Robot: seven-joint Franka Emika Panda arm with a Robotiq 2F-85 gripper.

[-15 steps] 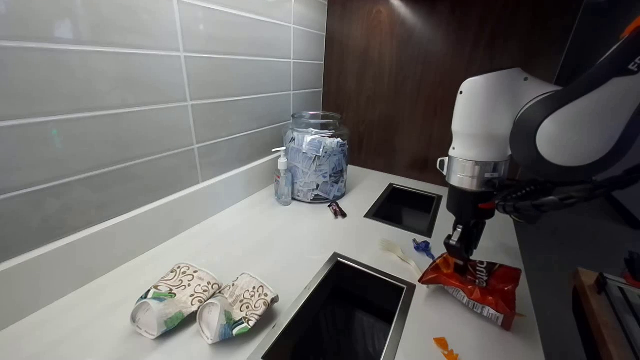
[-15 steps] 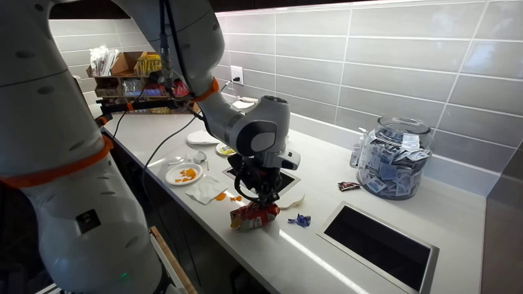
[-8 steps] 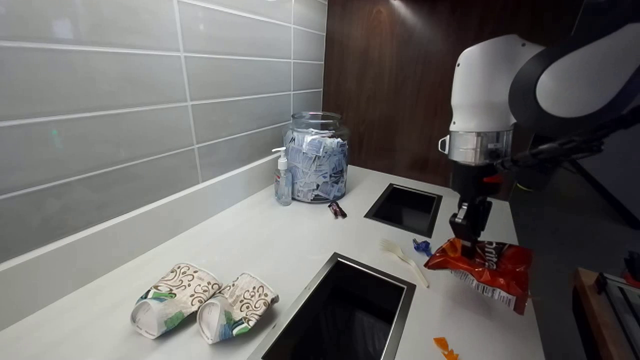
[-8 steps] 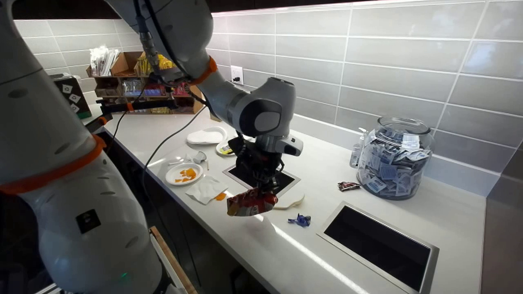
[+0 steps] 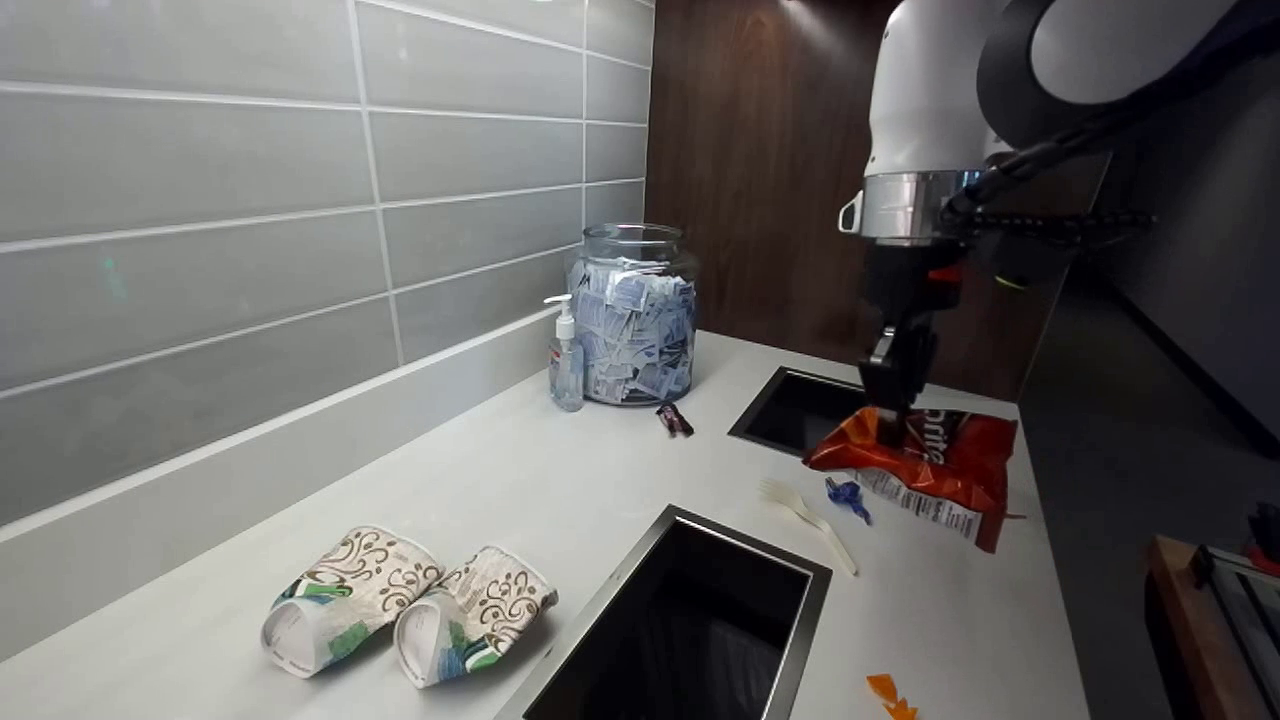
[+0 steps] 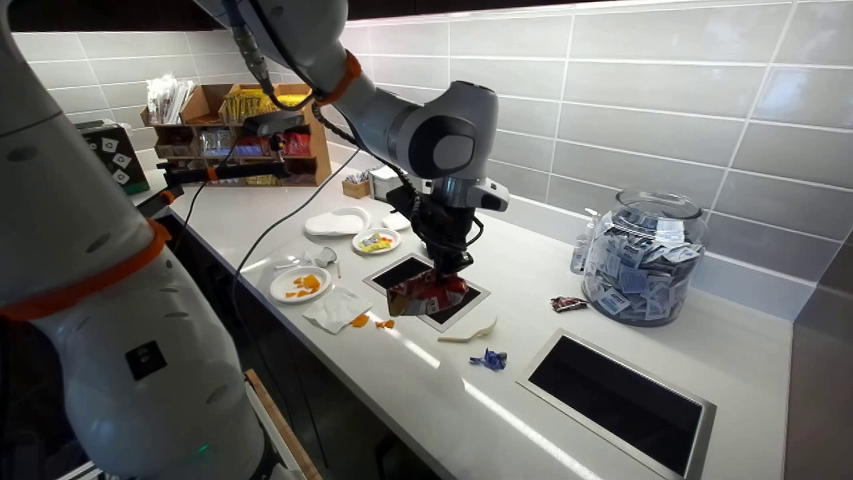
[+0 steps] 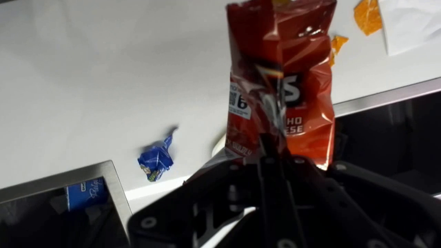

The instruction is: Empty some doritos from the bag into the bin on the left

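In an exterior view | chip pieces [image 5: 882,687] on table [image 5: 960,640] | near bin [image 5: 808,620], presumed target, at their 10 o'clock | bag [image 5: 940,472] at that bin's 2 o'clock, aloft, pinched in end effector [image 5: 892,428] | risk: drooping end, if open, could spill early; off-centre grip could slip

In an exterior view the red snack bag [image 5: 965,465] shows a white "rite". In the wrist view it bears a white "S", with "HO" over "ESE" below, and a pale label [image 7: 240,105] with a square code and a "6" or "b". A blue packet [image 7: 84,196] carries script resembling "Belg".
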